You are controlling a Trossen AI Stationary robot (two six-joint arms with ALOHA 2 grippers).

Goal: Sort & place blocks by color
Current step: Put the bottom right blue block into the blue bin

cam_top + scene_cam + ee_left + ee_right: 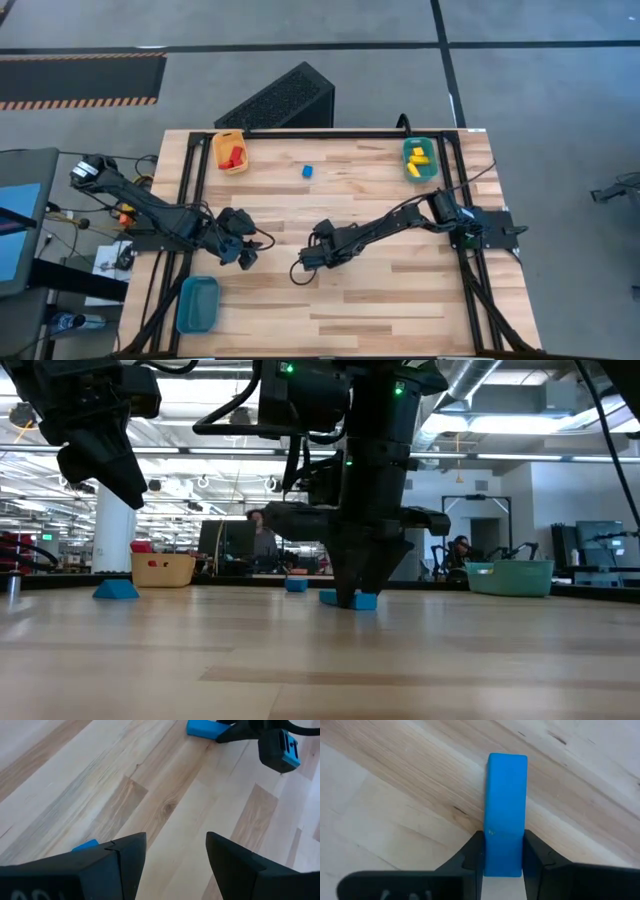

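Blocks are the business here, and the one in hand is a blue bar (506, 815) lying flat on the counter (400, 300) near its middle. The right tool (503, 851) stands over it with a dark finger pressed to each long side, so it is closed on the bar, which rests on the wood, not yet lifted. Gripping across the narrow width makes sense: the bar is smooth, hard-edged plastic, and its flat parallel faces give the pads something square to bear on.

The left tool (243, 256) hovers to the left with its fingers parted and nothing between them; it looks to be waiting. A small blue piece (85, 845) peeps out beside one of its fingers, too hidden to name further.

In the near left corner sits the blue bin (197, 304), a shallow rounded tray, and I judge the bar is meant for it.

Farther off, a tiny blue cube (307, 171) sits alone on the pale striped planks. At the far left, the orange bin (222, 139) holds red blocks (235, 157); at the far right, the green bin (428, 172) holds yellow blocks (417, 157). So those colours seem settled, with blue outstanding.
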